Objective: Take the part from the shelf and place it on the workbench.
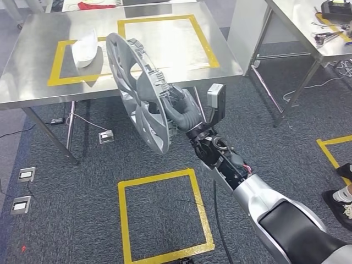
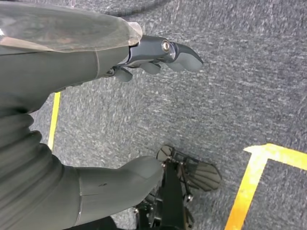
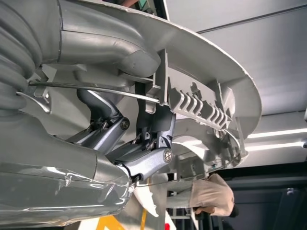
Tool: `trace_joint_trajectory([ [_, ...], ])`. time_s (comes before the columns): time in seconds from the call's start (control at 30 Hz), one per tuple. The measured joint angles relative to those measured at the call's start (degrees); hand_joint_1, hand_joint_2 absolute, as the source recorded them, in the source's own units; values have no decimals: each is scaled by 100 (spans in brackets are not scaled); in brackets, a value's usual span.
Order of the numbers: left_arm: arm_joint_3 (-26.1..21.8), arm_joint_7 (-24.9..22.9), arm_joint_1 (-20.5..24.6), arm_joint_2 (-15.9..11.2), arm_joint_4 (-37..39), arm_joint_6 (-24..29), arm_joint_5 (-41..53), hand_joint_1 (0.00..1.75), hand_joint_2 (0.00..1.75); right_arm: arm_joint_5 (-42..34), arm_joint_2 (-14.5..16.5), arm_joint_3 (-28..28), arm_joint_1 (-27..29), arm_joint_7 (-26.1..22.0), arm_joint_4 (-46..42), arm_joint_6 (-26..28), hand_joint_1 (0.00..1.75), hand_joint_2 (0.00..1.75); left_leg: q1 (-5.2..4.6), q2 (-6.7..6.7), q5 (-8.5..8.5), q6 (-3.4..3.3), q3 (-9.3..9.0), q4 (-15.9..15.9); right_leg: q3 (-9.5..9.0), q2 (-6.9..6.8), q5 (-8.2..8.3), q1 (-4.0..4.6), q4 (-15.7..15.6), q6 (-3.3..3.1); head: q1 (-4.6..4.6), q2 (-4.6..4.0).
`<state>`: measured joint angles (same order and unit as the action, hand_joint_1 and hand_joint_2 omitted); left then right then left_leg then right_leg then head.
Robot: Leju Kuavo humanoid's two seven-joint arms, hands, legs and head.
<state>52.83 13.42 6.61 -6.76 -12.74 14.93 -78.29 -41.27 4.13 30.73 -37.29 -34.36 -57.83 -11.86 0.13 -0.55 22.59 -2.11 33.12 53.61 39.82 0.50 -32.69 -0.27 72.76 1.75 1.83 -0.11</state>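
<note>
The part is a silver wheel cover (image 1: 137, 91), held on edge in the air just in front of the steel workbench (image 1: 37, 82). My right hand (image 1: 178, 107) grips it from behind, thumb and fingers clamped on its rim. The right wrist view shows the cover's ribbed inner rim (image 3: 203, 103) close up, with my dark fingers (image 3: 148, 160) hooked through it. My left hand (image 2: 119, 110) hangs over the grey carpet with fingers apart and nothing in it.
Yellow tape squares (image 1: 166, 38) mark the workbench top, and a white part (image 1: 85, 49) lies in the left one. Another taped square (image 1: 164, 214) marks the carpet. A second steel table (image 1: 307, 27) stands at right. A person's shoes (image 1: 342, 190) are at the right edge.
</note>
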Motion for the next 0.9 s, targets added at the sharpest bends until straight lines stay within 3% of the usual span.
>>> trace_joint_trajectory([
  [0.03, 0, 0, -4, 1, 0, 0, 0, 0, 175, 0, 0, 0, 2, 0, 7, 1, 175, 175, 0, -6, 26, 6, -41, 2, -50, -3, 187, -3, -190, -8, 22, 0],
  [0.1, 0, 0, -13, 8, 0, -1, 1, 0, 175, 0, 0, 0, 1, -1, 14, 1, 175, 175, -1, -20, 89, 34, -133, 5, -386, -9, 706, -2, -1033, -55, 67, 0],
  [0.17, 0, 0, -8, 13, 0, -1, 2, 0, 175, -3, 1, 1, -14, -7, 19, -2, 175, 175, -14, -27, 136, 75, -167, 21, -651, -8, 959, 18, -1674, -105, 74, 0],
  [0.27, 0, -1, -3, 12, 0, -2, 2, 0, 175, -6, 6, 0, -27, -9, 22, -8, 175, 175, -11, -23, 170, 150, -165, 24, -717, 10, 942, 28, -1821, -175, 42, 0],
  [0.33, 0, -2, -1, 10, 0, -2, 5, 0, 175, -7, 19, 0, -30, -2, 19, -14, 175, 175, -2, -10, 297, 217, -85, 239, -768, 14, 946, 4, -1870, -226, 11, 0],
  [0.37, 0, -2, 2, 9, 0, -2, 7, 0, 175, -7, 28, 2, -30, 2, 17, -16, 175, 175, 6, -3, 437, 251, 56, 531, -792, 11, 945, -8, -1889, -247, -20, 0],
  [0.43, 0, -2, 3, 11, 0, -2, 12, 0, 175, -7, 40, 4, -31, 4, 18, -15, 175, 175, 25, 4, 768, 309, 519, 1374, -808, 7, 922, -7, -1890, -274, -80, 0],
  [0.47, 0, -3, -3, 11, 0, -2, 15, 0, 175, -7, 43, 5, -26, 3, 18, -14, 175, 175, 34, 5, 842, 327, 724, 1696, -820, 7, 907, -7, -1890, -279, -95, 0],
  [0.5, 0, -3, -9, 11, 0, -2, 18, 0, 175, -7, 45, 5, -21, 2, 19, -13, 175, 175, 43, 6, 805, 339, 838, 1819, -840, 9, 888, -8, -1890, -278, -101, 0],
  [0.53, 0, -4, -13, 10, 0, -2, 21, 0, 175, -7, 45, 5, -15, 1, 19, -12, 175, 175, 54, 7, 648, 343, 822, 1685, -869, 12, 865, -8, -1889, -272, -109, 0],
  [0.6, 0, -4, -15, 3, 0, -2, 25, 0, 175, -7, 46, 4, -10, -2, 19, -11, 175, 175, 78, 16, 161, 341, 490, 866, -943, 19, 807, -12, -1888, -242, -119, 0],
  [0.67, 0, -4, -8, -1, 0, -2, 28, 0, 175, -7, 46, 2, -16, -8, 19, -11, 175, 175, 70, 16, -109, 309, 182, 181, -988, 31, 745, 7, -1873, -187, -132, 0],
  [0.8, 0, -13, -1, 3, 0, -4, 39, 0, 175, -7, 46, -7, -21, -17, 17, -2, 175, 175, 38, 5, -79, 160, 97, 32, -994, 30, 639, -2, -1822, -63, -86, 0],
  [0.87, 0, -15, -4, 5, 0, -8, 44, 0, 175, -7, 46, -21, -18, -19, 15, 15, 175, 175, 41, 11, -60, 88, 55, 12, -816, 8, 409, -20, -1407, -15, -55, 0],
  [0.9, 0, -15, -5, 4, 0, -10, 47, 0, 175, -7, 44, -31, -11, -20, 15, 20, 175, 175, 36, 14, -42, 62, 37, 12, -622, -2, 230, -22, -1006, -3, -29, 0],
])
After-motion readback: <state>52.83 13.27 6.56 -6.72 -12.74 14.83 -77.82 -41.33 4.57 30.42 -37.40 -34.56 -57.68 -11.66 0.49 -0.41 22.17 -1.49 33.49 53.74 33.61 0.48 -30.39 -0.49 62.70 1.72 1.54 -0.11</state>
